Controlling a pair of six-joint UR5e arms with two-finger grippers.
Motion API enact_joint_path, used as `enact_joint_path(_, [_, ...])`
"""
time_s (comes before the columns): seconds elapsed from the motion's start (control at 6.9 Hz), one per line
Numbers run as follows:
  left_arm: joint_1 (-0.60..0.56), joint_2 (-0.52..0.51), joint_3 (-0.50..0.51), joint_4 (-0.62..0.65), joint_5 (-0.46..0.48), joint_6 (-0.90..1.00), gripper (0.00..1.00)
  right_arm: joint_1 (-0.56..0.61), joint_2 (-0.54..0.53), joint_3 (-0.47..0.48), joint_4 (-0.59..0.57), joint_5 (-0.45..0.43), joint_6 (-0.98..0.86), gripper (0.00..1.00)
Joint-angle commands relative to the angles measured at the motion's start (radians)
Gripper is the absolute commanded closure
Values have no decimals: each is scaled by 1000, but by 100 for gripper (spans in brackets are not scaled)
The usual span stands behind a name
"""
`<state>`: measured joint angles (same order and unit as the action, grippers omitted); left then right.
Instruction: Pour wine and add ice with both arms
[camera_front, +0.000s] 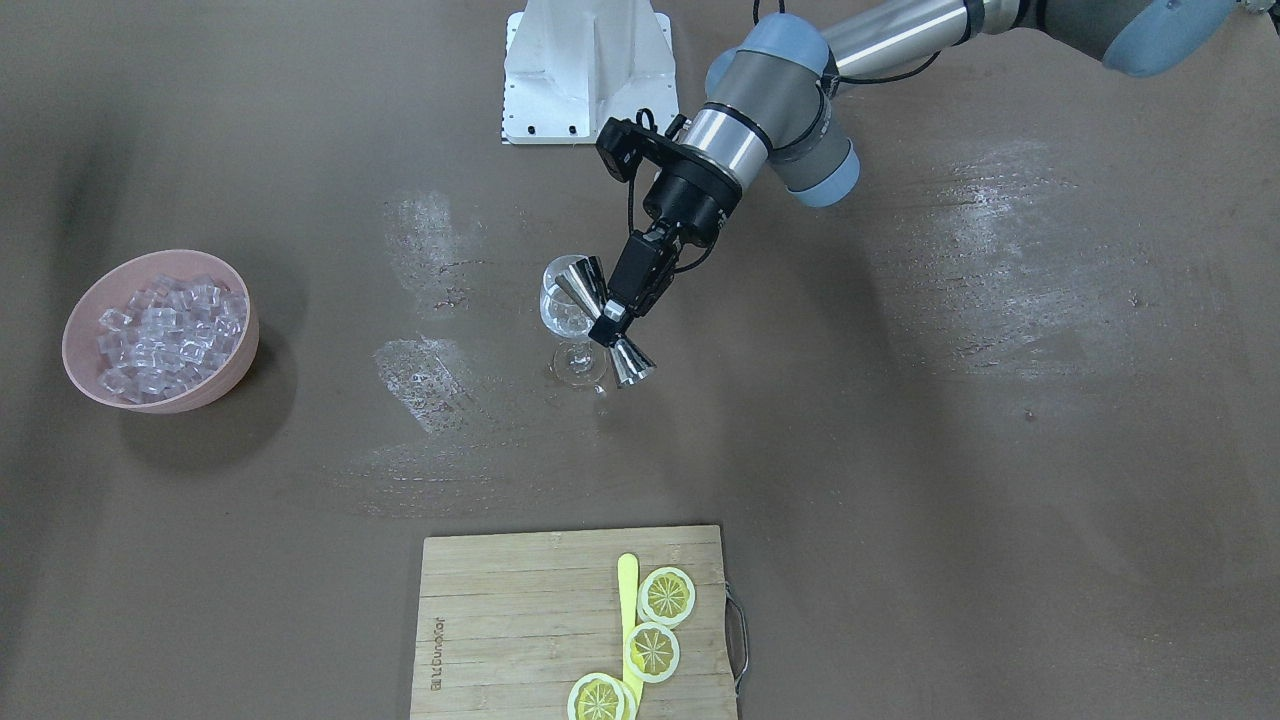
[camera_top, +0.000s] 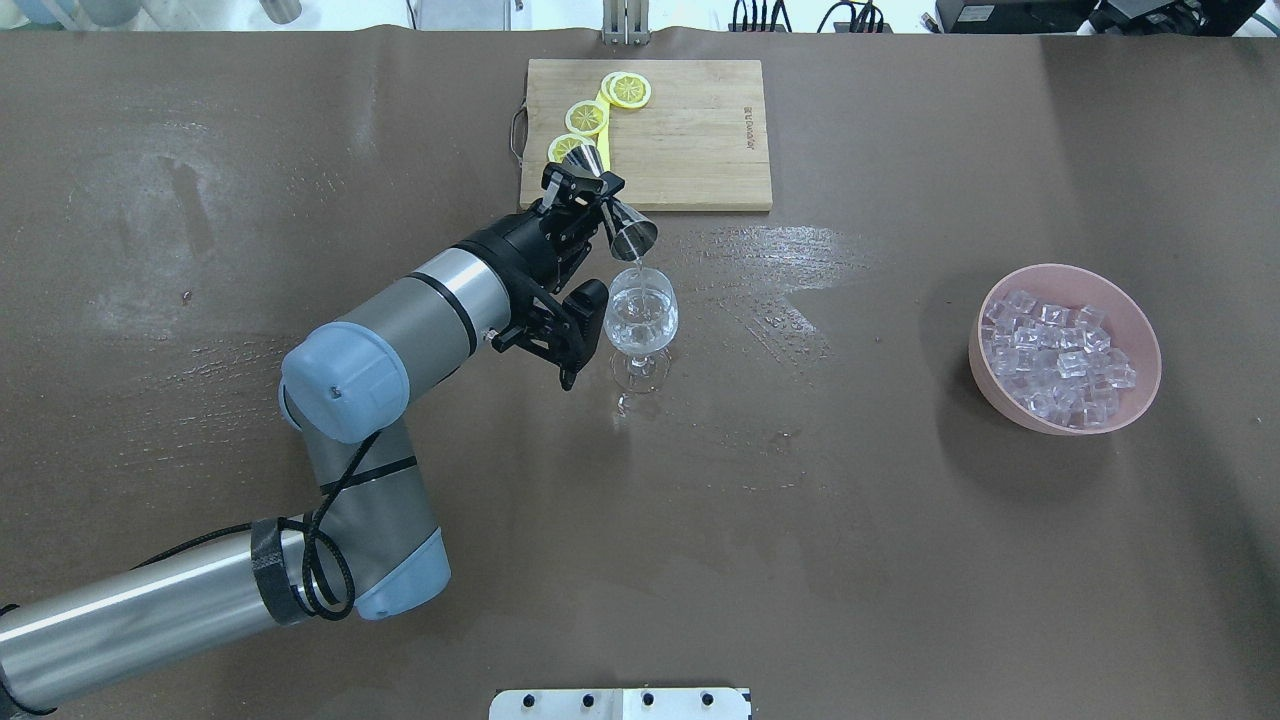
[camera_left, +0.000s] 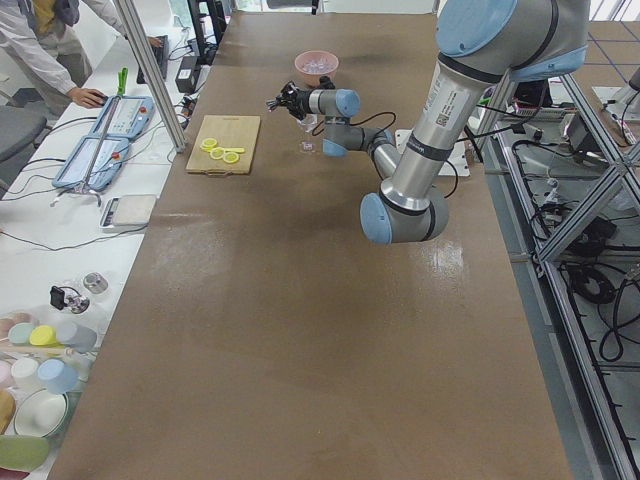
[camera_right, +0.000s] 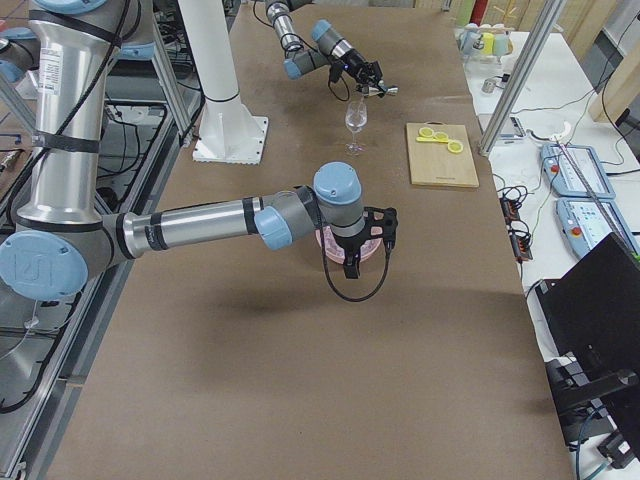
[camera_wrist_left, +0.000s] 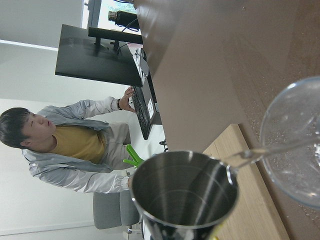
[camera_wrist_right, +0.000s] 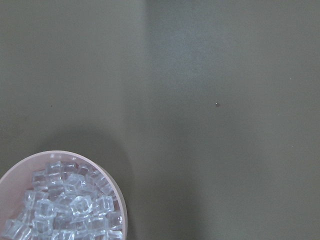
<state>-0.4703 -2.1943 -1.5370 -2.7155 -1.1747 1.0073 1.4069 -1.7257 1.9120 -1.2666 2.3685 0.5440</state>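
Overhead exterior gives me the left arm (camera_top: 400, 330) reaching out over the desk (camera_top: 300, 150), its tool (camera_top: 600, 195) clamped on the waist of a steel jigger (camera_top: 632, 236). The jigger is tipped, its lower mouth just above the rim of the wine glass (camera_top: 641, 335). The glass stands upright near the cutting board (camera_top: 690, 140), which carries lemon slices (camera_top: 587, 116). From the left wrist I see the wine (camera_wrist_left: 275, 148) as a thin clear thread running from the jigger's lip into the glass bowl. The ice (camera_top: 1055, 360) sits heaped in the pink bowl (camera_top: 975, 360), well apart from the glass. The right arm (camera_right: 200, 225) shows only from the side, its tool (camera_right: 351, 268) pointing down off to one side of that bowl. Its jaws stand wide open.
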Motion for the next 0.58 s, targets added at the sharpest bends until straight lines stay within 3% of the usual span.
enact_joint_path(0.0, [1,-1,0,-3,23,75,100,0,0,-1,0,0,5,1])
enact_joint_path(0.43, [1,-2,-18,-3,46,169,100,0,0,4,1,0,8,1])
